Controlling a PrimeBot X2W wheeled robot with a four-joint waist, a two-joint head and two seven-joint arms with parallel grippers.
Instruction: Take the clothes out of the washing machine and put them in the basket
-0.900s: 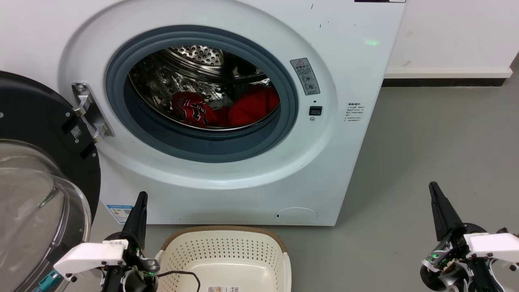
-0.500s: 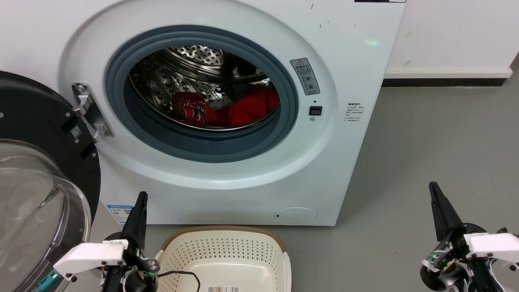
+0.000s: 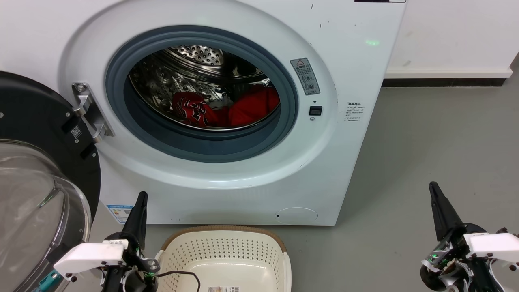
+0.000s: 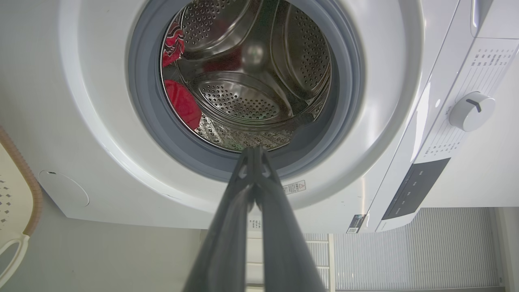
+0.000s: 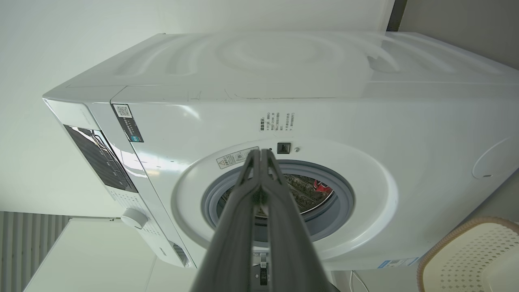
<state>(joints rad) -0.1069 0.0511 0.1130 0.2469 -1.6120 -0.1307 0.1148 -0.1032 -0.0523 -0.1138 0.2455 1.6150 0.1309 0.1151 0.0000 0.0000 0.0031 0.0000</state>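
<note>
Grey floor lies beneath the left end effector and right end effector, each pinched closed, empty. Between them sits the cream perforated plastic basket; bright red clothes lie inside the white front-loading washing machine.

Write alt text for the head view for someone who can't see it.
A white washing machine stands with its door swung open to the left and red clothes lying in its steel drum. A cream basket holding no clothes sits in front, between the robot's shut left end effector and right end effector.
</note>
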